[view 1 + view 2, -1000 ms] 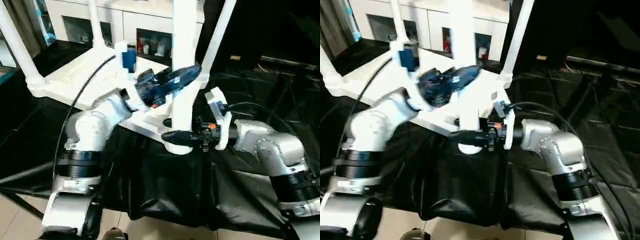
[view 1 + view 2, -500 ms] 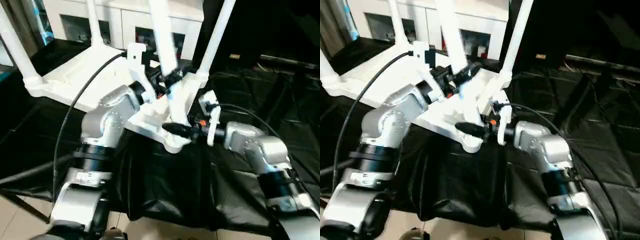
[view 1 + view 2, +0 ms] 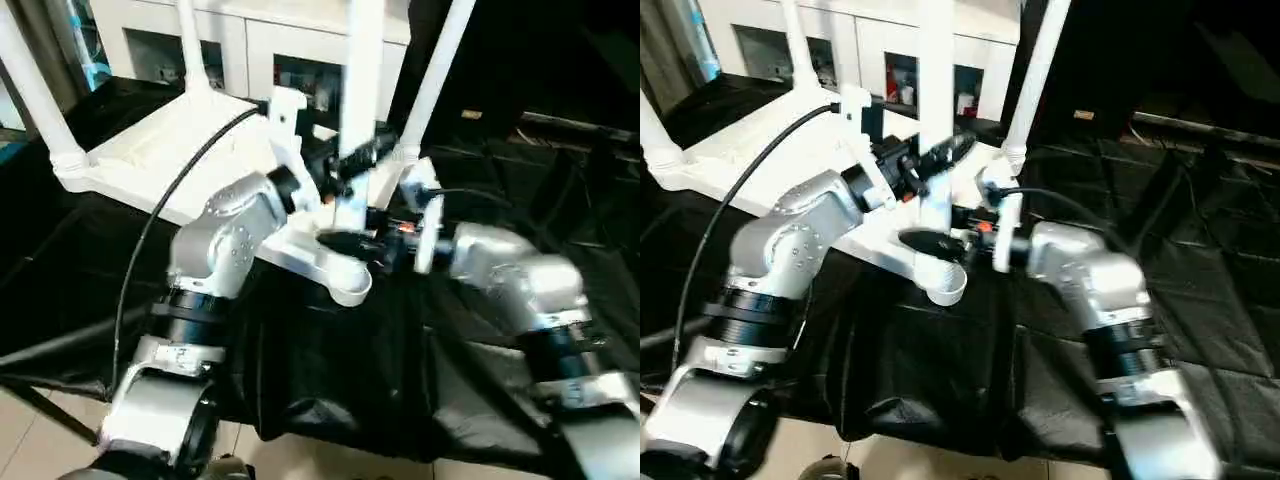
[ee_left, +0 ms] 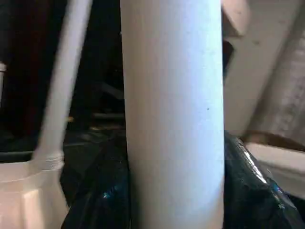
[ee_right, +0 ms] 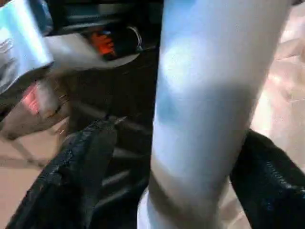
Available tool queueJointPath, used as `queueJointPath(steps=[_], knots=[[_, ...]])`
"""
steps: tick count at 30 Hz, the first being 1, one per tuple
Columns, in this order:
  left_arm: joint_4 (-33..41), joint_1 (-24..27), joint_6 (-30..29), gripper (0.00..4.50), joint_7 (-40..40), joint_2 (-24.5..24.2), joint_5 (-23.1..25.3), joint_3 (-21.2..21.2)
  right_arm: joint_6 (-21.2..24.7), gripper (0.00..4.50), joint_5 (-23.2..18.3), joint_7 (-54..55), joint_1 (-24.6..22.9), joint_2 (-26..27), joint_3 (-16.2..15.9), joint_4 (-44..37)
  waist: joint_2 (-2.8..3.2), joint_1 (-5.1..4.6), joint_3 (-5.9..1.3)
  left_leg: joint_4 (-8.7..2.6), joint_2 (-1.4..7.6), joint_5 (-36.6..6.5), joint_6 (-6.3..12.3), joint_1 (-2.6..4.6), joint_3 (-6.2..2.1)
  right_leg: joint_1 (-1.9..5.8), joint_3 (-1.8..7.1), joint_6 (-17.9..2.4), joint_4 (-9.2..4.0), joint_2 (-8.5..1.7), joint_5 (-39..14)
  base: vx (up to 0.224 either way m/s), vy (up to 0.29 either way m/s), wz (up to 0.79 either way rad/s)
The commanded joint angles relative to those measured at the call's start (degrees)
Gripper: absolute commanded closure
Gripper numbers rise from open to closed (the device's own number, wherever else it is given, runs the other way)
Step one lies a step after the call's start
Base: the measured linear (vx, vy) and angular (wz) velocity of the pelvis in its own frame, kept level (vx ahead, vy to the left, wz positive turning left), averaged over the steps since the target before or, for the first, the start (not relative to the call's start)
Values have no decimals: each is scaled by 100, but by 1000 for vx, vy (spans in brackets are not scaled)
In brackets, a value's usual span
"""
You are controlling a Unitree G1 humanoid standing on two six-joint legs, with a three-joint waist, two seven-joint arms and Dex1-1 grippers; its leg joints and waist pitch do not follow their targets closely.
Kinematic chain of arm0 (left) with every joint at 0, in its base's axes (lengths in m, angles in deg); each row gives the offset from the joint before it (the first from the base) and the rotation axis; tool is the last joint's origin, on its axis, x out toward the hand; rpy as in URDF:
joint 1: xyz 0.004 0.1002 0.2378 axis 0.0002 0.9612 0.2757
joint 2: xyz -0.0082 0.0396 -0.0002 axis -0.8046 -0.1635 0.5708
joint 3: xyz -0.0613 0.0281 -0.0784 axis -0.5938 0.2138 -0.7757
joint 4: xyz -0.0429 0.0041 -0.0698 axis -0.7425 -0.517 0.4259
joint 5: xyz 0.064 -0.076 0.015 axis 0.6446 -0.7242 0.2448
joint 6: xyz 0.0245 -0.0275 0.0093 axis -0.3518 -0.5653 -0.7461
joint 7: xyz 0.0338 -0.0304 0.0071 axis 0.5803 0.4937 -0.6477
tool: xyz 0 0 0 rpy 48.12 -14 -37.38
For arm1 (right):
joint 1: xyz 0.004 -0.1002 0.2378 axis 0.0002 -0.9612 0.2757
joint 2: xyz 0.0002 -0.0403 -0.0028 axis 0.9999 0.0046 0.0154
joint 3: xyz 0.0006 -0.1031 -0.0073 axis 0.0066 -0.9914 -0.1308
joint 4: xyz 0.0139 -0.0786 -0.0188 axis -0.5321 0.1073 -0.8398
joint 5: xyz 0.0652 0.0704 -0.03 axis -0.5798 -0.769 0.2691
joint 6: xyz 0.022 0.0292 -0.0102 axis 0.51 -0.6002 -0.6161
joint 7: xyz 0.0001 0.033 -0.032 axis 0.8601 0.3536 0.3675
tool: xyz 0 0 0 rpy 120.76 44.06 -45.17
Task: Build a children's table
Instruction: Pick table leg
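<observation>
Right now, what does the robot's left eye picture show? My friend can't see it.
Both grippers meet at one white leg standing upright at the near corner of the upside-down children's table. The left gripper holds it higher up; the right gripper sits lower, near the socket. Three more legs point up behind.

Top of near leg (image 3: 362, 70) cut off by frame edge; its foot hidden behind the right gripper. Whether it sits in the near corner socket (image 3: 345, 283): cannot tell.

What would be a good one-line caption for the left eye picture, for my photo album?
A humanoid robot's left gripper and right gripper meet around an upright leg of the upturned children's table.
</observation>
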Motion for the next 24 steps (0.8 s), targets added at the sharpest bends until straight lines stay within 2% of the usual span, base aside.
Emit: queueJointPath(steps=[1, 11, 15, 24], knots=[[121, -192, -263, 261, 262, -80, -176, 21, 110, 70, -84, -311, 30, -224, 13, -85, 1, 9, -476, -358, 81, -1061, -54, 143, -35, 311, 140, -1049, -337, -212, -946, 0, 0, 0], [364, -248, -604, 262, 689, -46, -708, -153, 384, 70, -105, -603, 52, -445, -97, -80, -44, 10, -478, -336, 82, -997, -3, 132, -24, 316, 137, -1236, -326, -219, -869, 0, 0, 0], [464, -210, -710, 262, 729, -17, -815, -165, 393, 70, -62, -522, 85, -372, -101, 14, -41, 8, -471, -341, 85, -1058, -37, 137, -27, 306, 138, -1167, -345, -219, -1066, 0, 0, 0], [642, -104, -865, 262, 787, -24, -911, -94, 478, 70, -125, -536, 116, -262, -34, 26, -46, 2, -475, -339, 82, -1007, -33, 133, -24, 307, 141, -1138, -337, -211, -1002, 0, 0, 0]])
